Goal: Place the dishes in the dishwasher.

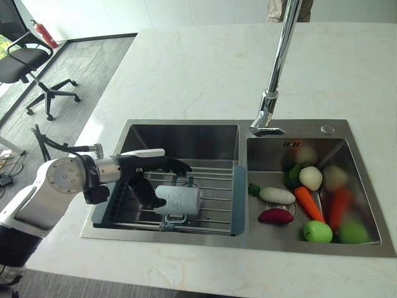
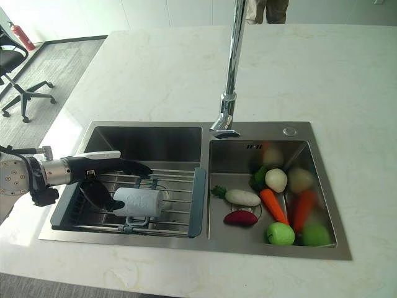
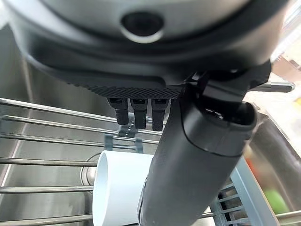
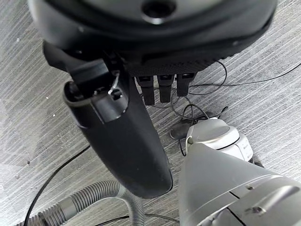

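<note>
The left hand covers the 9 o'clock end of the white cup. The tap is cut off at the 12 o'clock edge. The blurred shapes at 3 o'clock in the sink are reflections of the vegetables in the steel wall.

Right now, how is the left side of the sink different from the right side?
The left basin holds a wire rack with a white cup lying on its side; the right basin holds toy vegetables such as a carrot. The left hand reaches over the left basin, none over the right basin. Both are steel.
</note>
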